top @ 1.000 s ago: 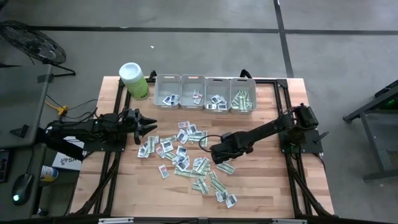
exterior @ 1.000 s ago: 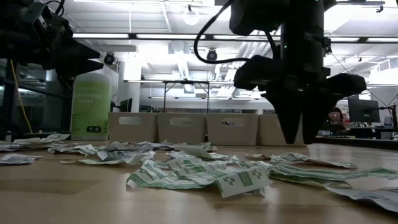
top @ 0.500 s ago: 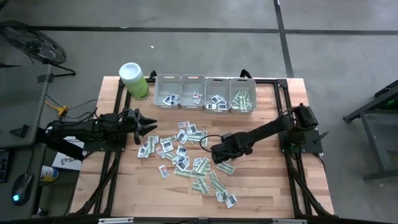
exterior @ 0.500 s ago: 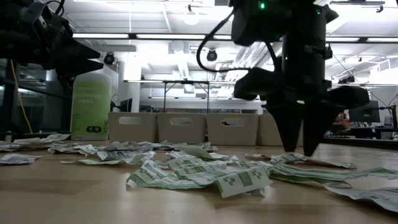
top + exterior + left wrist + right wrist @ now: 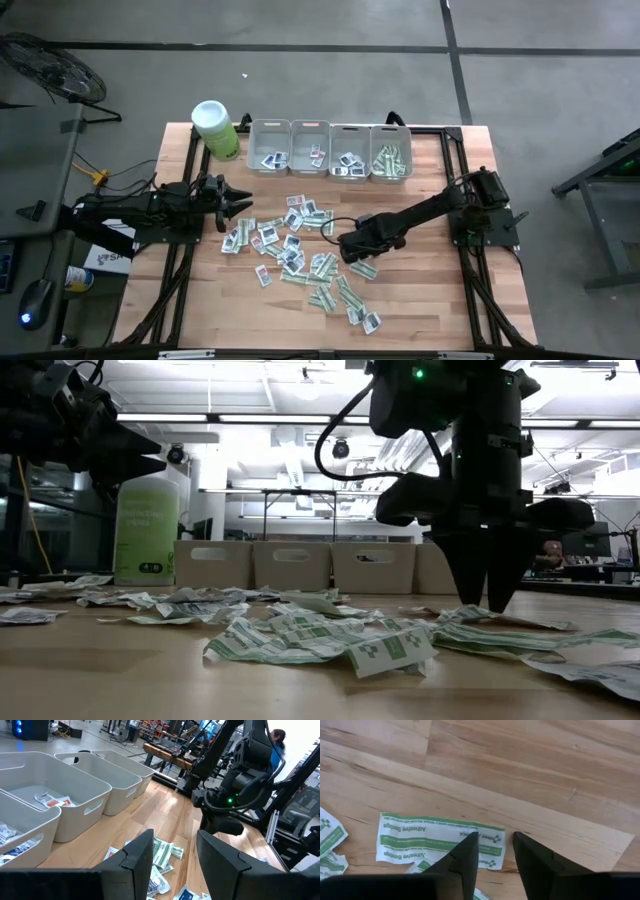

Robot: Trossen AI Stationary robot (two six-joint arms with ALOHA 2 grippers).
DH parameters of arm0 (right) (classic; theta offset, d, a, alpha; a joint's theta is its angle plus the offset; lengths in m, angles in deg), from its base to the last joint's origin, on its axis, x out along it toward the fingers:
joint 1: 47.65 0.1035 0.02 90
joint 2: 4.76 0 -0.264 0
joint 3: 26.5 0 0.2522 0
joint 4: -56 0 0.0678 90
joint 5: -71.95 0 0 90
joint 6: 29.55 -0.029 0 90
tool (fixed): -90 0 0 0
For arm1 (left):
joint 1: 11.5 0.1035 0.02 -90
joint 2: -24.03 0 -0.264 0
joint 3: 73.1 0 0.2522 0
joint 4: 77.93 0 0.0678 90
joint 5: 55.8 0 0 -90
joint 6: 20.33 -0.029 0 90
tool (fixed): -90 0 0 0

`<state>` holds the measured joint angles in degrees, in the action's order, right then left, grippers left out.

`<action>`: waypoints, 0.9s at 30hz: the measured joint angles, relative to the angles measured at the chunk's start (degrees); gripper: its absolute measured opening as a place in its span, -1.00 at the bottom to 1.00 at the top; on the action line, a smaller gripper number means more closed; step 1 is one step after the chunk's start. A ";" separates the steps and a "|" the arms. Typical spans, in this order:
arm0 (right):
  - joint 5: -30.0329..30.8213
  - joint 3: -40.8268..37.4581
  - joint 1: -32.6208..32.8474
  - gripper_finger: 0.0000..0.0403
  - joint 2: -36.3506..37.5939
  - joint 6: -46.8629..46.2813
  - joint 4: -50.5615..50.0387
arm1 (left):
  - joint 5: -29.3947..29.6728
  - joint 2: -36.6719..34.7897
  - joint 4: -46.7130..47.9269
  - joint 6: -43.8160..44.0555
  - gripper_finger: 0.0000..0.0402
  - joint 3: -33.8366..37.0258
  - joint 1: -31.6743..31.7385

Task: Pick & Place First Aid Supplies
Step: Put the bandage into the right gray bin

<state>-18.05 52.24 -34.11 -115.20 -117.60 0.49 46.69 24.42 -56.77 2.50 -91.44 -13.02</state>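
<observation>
Packet-strewn [image 5: 300, 250] wooden table [image 5: 430, 300], bins [image 5: 328, 150], canister [image 5: 214, 128]

Four views of one table [image 5: 430, 300]
Overhead looks straight down; low looks level across; the right wrist camera sits close, facing the scattered packets [image 5: 300, 250]; the left looks across at the bins and the other arm

A lime-green canister [image 5: 215, 130] stands beside 4 grey bins [image 5: 330, 150] on the wooden table [image 5: 420, 290].
</observation>
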 joint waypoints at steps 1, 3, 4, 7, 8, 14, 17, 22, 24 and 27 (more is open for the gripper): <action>0.13 -0.02 0.00 -0.45 -0.02 0.01 -0.03 | 0.01 -0.01 0.00 -0.01 -0.25 -0.01 0.01; 0.38 -0.06 0.02 -0.54 -0.04 0.08 -0.13 | 0.00 -0.01 0.00 0.00 -0.25 -0.02 0.01; 0.47 -0.08 0.04 -0.59 -0.04 0.38 -0.16 | 0.00 0.01 0.00 0.00 -0.25 -0.02 -0.01; 0.64 -0.17 0.15 -0.73 -0.04 0.92 -0.03 | 0.00 -0.02 0.00 0.00 -0.25 0.01 -0.01; 0.77 -0.17 0.19 -0.77 -0.04 1.01 0.05 | 0.00 -0.01 0.00 -0.02 -0.25 -0.01 0.01; 4.56 -0.21 1.32 -0.98 -0.05 2.35 0.57 | 0.00 0.00 0.00 0.00 -0.25 -0.01 0.00; 6.43 0.54 2.13 -0.98 -0.31 2.59 -0.68 | 0.00 -0.02 0.00 0.00 -0.25 -0.02 -0.02; 12.29 3.56 3.49 -0.99 -0.46 3.48 -6.41 | 0.00 0.01 0.00 -0.02 -0.25 -0.01 0.01; 15.95 4.47 3.97 -1.00 -0.45 3.69 -8.51 | 0.00 0.00 0.00 -0.02 -0.25 -0.01 0.01; 21.37 6.92 4.28 -1.00 -0.08 3.77 -11.60 | 0.00 -0.01 0.00 -0.02 -0.25 0.01 0.01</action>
<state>3.33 59.16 -29.82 -115.28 -113.84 -11.12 46.69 24.41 -56.77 2.48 -91.44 -13.02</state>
